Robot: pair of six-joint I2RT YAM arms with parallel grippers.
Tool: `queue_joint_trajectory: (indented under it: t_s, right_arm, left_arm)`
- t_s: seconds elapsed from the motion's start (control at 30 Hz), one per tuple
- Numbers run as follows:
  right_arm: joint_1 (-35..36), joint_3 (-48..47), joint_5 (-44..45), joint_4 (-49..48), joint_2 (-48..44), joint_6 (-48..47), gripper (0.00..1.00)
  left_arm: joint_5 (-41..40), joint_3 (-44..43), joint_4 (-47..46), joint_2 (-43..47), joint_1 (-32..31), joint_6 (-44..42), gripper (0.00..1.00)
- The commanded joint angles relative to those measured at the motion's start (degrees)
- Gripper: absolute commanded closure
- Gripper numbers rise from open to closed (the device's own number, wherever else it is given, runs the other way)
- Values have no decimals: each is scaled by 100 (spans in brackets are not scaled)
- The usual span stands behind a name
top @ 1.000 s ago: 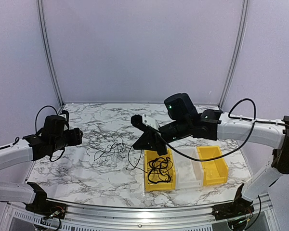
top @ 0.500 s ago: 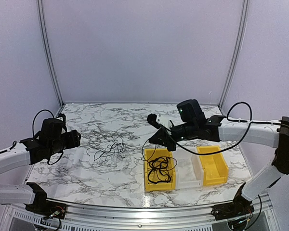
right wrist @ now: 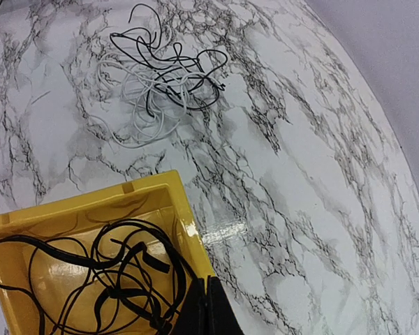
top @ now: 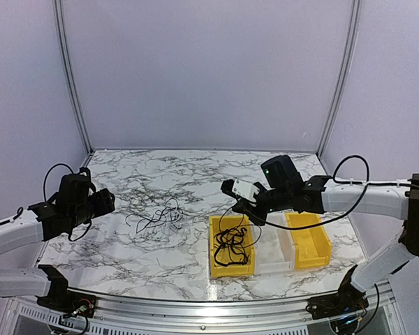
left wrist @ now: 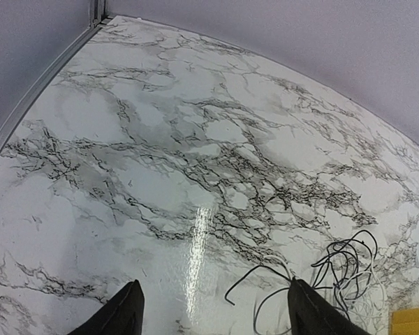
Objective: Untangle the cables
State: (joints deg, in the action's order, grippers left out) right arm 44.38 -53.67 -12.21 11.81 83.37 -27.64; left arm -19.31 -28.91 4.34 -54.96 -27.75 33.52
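Note:
A loose tangle of thin black and white cables [top: 157,216] lies on the marble table left of centre. It also shows in the left wrist view [left wrist: 349,265] and the right wrist view [right wrist: 160,84]. A black cable [top: 230,244] lies bunched in the left yellow bin [top: 213,246], and it shows in the right wrist view too [right wrist: 105,279]. My right gripper [top: 239,204] hovers over that bin's far right corner. It is shut [right wrist: 208,310] on a strand of that black cable. My left gripper [top: 108,202] is open and empty [left wrist: 216,317], left of the tangle.
A clear bin [top: 274,252] and a second yellow bin [top: 310,241] stand right of the first, near the front edge. Lilac walls and metal frame posts enclose the table on three sides.
My right gripper has moved right and come down from left of the bin to its far corner, with the black cable trailing. My left arm has drawn back slightly.

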Motion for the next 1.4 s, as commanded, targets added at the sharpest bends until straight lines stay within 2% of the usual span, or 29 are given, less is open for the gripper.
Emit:
queue_joint_trajectory:
  t_s: [0.0,0.23,0.57,0.73,0.83,0.93,1.0,1.17,1.37]
  right_arm:
    - [229,-33,337,417,-49,-668,100]
    - [802,-34,199,493,127,-1045,100]
    - [818,-143,447,568,891,-1078,100]
    - [818,-530,424,855,1059,-1044,99]
    - [818,-1013,438,1411,1027,-1111,85]
    - [803,-1417,295,2284,875,-1379,65]
    - [808,-1599,222,2980,788,-1615,58]
    - [546,-1679,240,4091,473,-1877,52]
    - [58,-1708,173,4271,37,-1603,52]
  left_arm:
    - [-170,167,44,123,33,189,26]
    - [-138,276,-4,162,33,186,26]
    - [-152,567,-251,354,33,188,26]
    - [-161,778,-379,495,33,283,26]
    - [-163,861,-380,563,33,300,26]
    - [-176,923,-381,600,33,287,26]
    - [-178,946,-381,576,33,279,26]
    - [-118,869,-381,421,33,270,26]
    - [-78,687,-381,242,33,209,26]
